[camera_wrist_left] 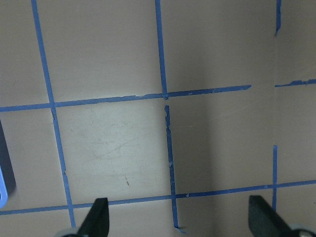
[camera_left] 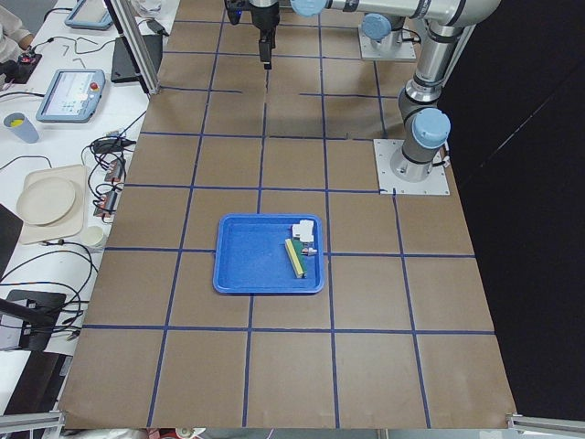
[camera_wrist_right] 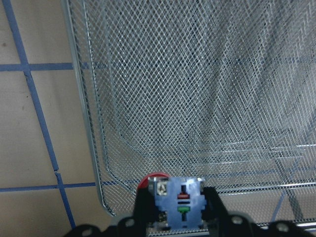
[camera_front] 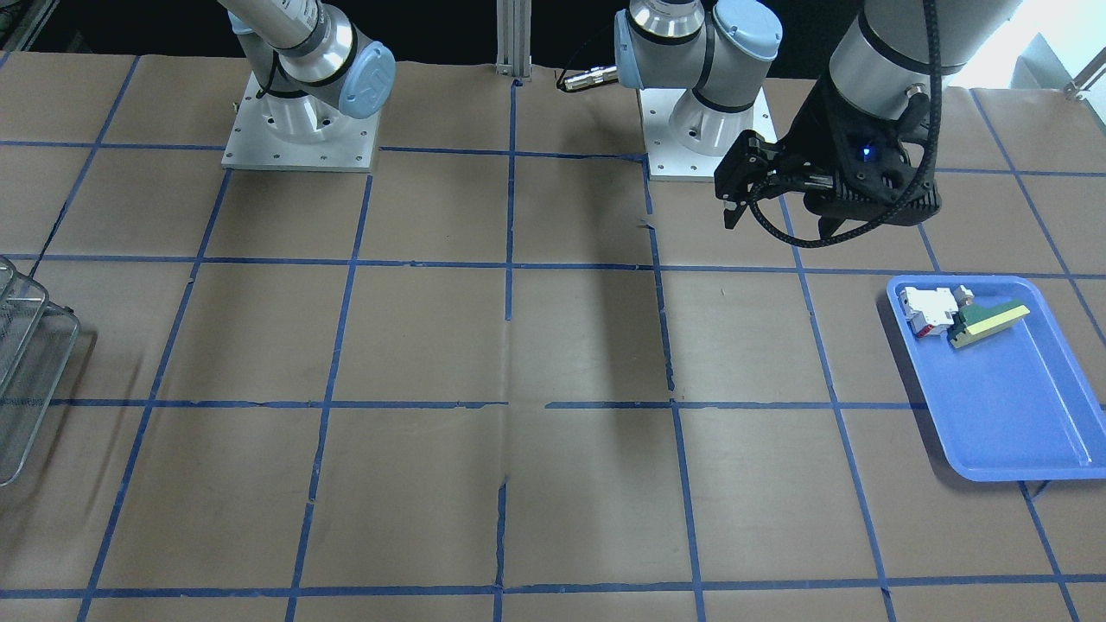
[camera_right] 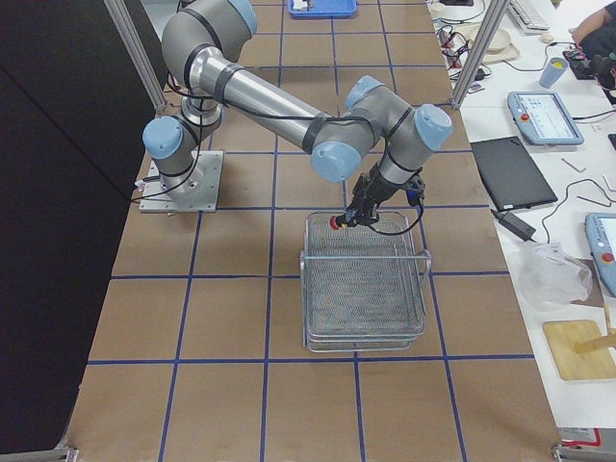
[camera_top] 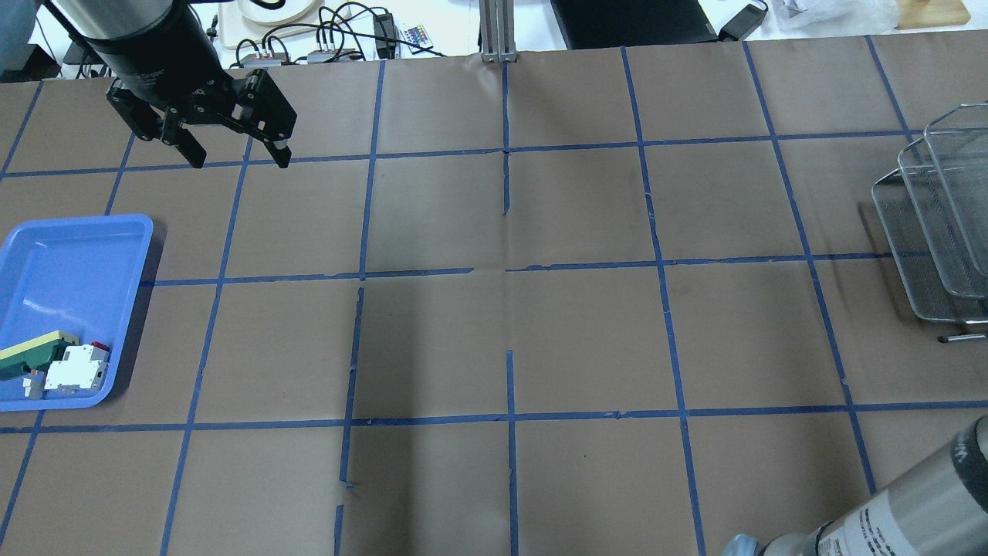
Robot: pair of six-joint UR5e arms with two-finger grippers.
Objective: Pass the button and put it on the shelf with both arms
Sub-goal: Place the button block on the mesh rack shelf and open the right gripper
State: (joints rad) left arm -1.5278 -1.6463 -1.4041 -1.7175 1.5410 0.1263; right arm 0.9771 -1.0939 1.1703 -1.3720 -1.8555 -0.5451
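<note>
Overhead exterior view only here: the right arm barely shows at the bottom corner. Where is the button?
Observer: The right wrist-mounted view shows the button clamped in the right gripper.
Operator: Anywhere near the shelf?
Observer: Yes. Exterior right shows it held at one end of the shelf, by the rim, not released.
Operator: Is anything hidden inside the left gripper?
Observer: No. In the left wrist-mounted view the left gripper is open, with only table showing between its fingers.

A blue plastic tray [camera_left: 247, 270] sits on the brown, blue-gridded worktop [camera_left: 366, 366]. In its far right corner, a white-and-red block [camera_left: 302, 230] lies just beside a green-and-yellow wedge [camera_left: 294, 259]. The left arm's black gripper [camera_left: 265, 46] hangs above the far worktop, fingers [camera_left: 265, 55] pointing down.
</note>
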